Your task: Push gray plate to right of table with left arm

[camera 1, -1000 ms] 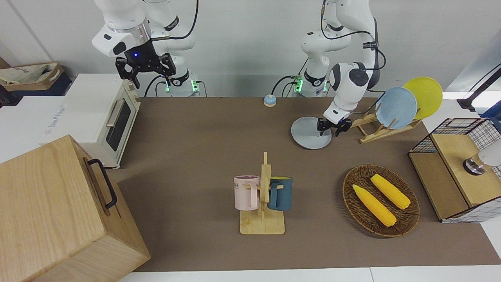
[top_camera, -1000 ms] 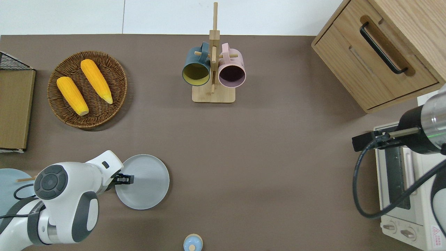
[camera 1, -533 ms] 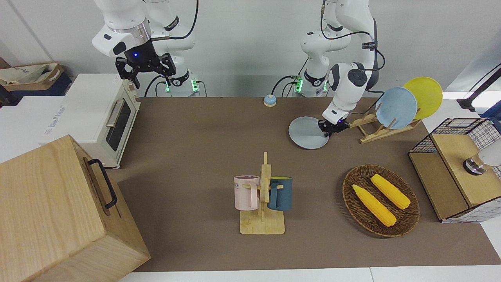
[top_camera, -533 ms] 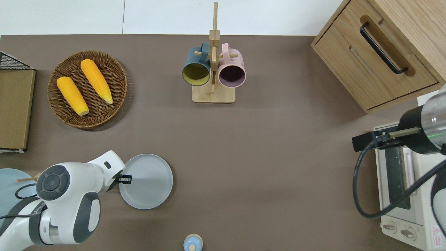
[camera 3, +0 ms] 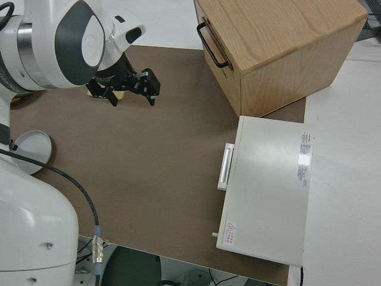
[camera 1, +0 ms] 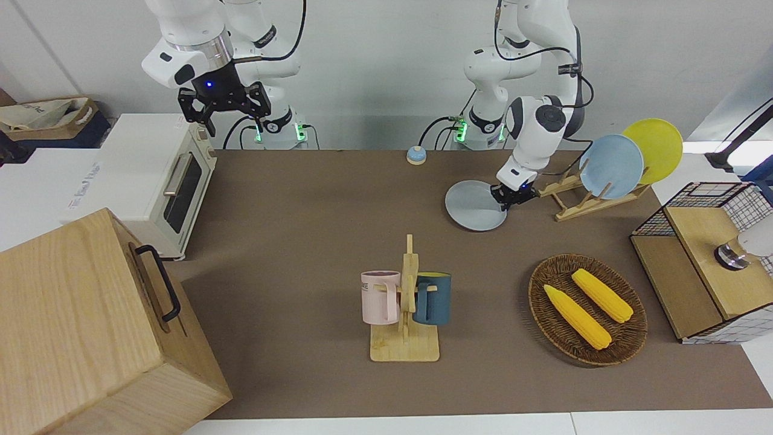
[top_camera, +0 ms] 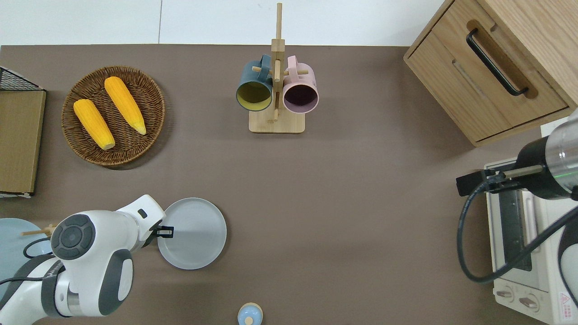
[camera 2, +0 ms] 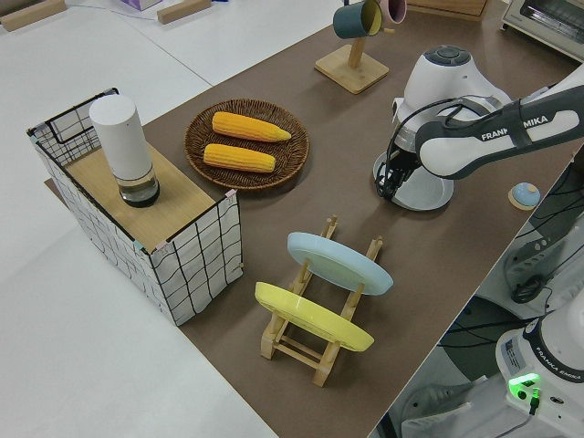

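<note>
The gray plate [camera 1: 473,206] [top_camera: 193,234] lies flat on the brown table [camera 1: 302,229], near the robots' edge and toward the left arm's end. It also shows in the left side view [camera 2: 431,192] and the right side view [camera 3: 31,152]. My left gripper [camera 1: 511,197] [top_camera: 164,232] [camera 2: 387,183] is low at the plate's rim, on the edge toward the left arm's end, touching or almost touching it. The right arm is parked, its gripper [camera 1: 224,112] [camera 3: 130,90] open and empty.
A wooden rack holds a sky-blue plate [camera 1: 611,166] and a yellow plate [camera 1: 655,149] beside the left gripper. A wicker basket with corn [camera 1: 587,309] and a mug stand [camera 1: 406,305] stand farther out. A small blue bell [camera 1: 415,155], toaster oven [camera 1: 158,181] and wooden cabinet [camera 1: 90,326] are also on the table.
The left gripper has moved a little toward the right arm's end, and the gray plate has slid that way with it. The right arm has not moved.
</note>
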